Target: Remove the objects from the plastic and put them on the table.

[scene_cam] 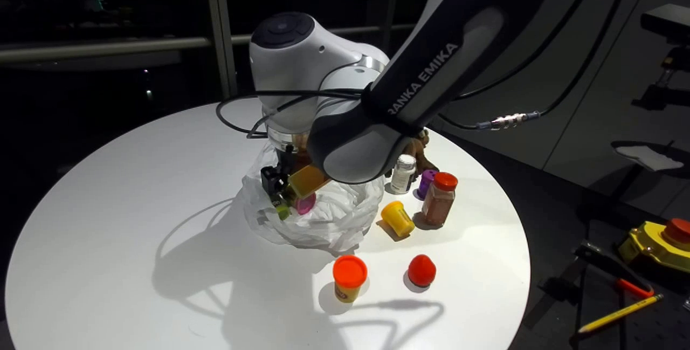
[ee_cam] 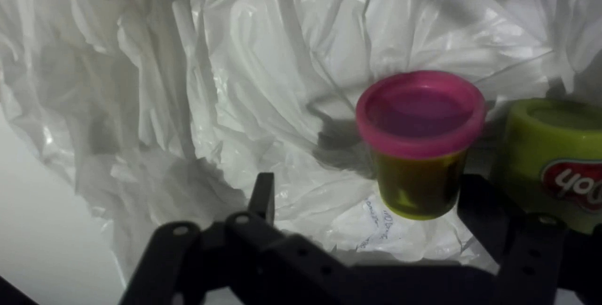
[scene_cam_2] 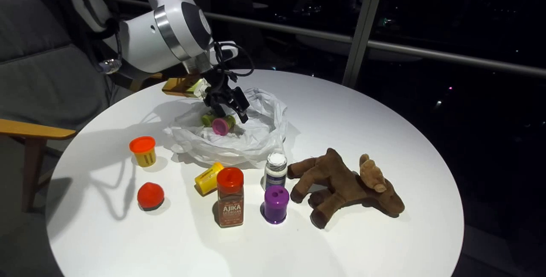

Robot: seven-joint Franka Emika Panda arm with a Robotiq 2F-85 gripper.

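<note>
Wrist view, from the left: we saw a patch of table [ee_cam: 42, 211], the wrinkled wall of the bag [ee_cam: 263, 84], then one finger [ee_cam: 263, 197] of the gripper [ee_cam: 368, 190], apart from the pink tub [ee_cam: 421, 147], our likely target. The tub sat inside the bag, near the other finger [ee_cam: 487, 215], with the green tub [ee_cam: 536, 140] just beside it; whether that finger touched either one, we could not tell. The jaws stood wide apart and gripped nothing. To pick well, we judged, we needed to shift rightward in this view until the pink tub lay midway, with the finger on that side slipped into the narrow gap between the tubs; if that gap was too tight, a turn of the gripper seemed the better way. We wanted the grip low on the tub, under its lid [ee_cam: 421, 112], with no fold of the bag caught, then a soft squeeze and a straight lift. On the table in an exterior view we saw, left to right, the orange tub [scene_cam_2: 143, 151], red piece [scene_cam_2: 150, 195], yellow tub [scene_cam_2: 209, 179], jar [scene_cam_2: 230, 198], bottle [scene_cam_2: 275, 172], purple pot [scene_cam_2: 276, 204] and moose [scene_cam_2: 341, 185], so we favoured a set-down apart from them.
</note>
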